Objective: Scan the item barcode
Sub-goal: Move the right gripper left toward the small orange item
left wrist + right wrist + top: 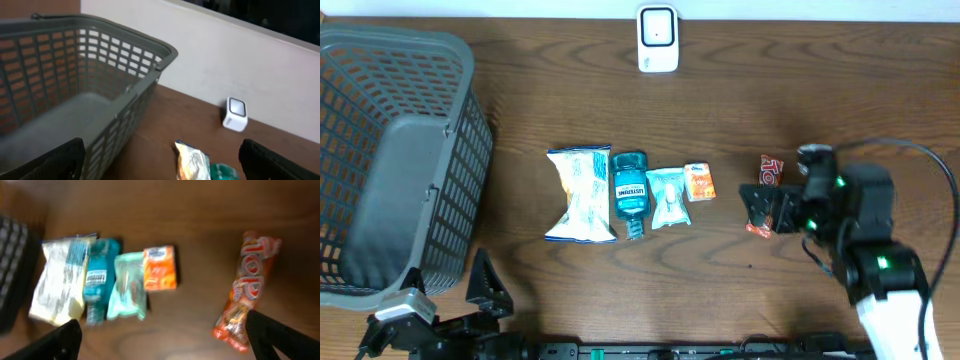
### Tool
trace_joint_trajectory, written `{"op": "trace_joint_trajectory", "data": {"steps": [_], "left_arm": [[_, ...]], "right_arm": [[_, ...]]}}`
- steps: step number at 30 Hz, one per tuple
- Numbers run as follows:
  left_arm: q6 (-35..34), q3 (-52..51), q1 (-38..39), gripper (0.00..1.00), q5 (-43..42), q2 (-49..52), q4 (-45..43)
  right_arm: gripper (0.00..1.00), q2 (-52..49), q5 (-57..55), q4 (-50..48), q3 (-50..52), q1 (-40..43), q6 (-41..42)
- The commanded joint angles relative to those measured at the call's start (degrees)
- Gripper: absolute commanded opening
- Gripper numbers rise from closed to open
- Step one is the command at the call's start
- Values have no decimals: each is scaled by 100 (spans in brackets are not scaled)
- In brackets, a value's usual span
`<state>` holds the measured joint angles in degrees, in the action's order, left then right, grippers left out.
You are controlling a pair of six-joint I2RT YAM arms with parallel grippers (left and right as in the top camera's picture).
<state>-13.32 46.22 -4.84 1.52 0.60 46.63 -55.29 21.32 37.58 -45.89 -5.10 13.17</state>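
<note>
Nearest us, well short of the scanner point(658, 38) and off to its left, the left pincer point(162, 162) hangs with its jaws wide and nothing between them, just beside the grey basket point(400, 150). On the scanner's right side, and also well short of it, the right pincer point(760, 208) hovers well above the candy bar point(247, 292), jaws wide and not gripping it. We take the candy bar to be the item to scan. It lies flat on the bench point(820, 90), lengthwise toward the scanner.

Further in, almost straight in front of the scanner, a row lies side by side: orange box point(698, 181), green packet point(668, 196), mouthwash bottle point(630, 192) and chip bag point(580, 193).

We see several risks. The wrapper is thin and glossy, so fingers that close too high may skate off it, while fingers that go too low may scrape the bench. A pinch at one end would let the bar droop or twist. We cannot tell where the barcode sits, so it may reach the scanner facing away. The path there also passes near the orange box, which a low carry could clip.
</note>
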Motion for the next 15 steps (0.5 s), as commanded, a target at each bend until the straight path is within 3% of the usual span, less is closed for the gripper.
{"op": "trace_joint_trajectory", "data": {"steps": [1,3,6,15], "left_arm": [[9,-291,-28,98,157,-42,-157],[9,-487,-28,98,153,-42,-260],[11,-844,-28,98,153,-42,-431],[9,-1314,-28,98,151,-42,-59]], "right_arm": [[99,-820,586,-175,-286,-214,-205],[99,-1217,990,-393,-286,-214,-214],[99,-1641,599,-662,-289,-341,-251],[99,-1867,-3080,-546,-723,-2015,422]]}}
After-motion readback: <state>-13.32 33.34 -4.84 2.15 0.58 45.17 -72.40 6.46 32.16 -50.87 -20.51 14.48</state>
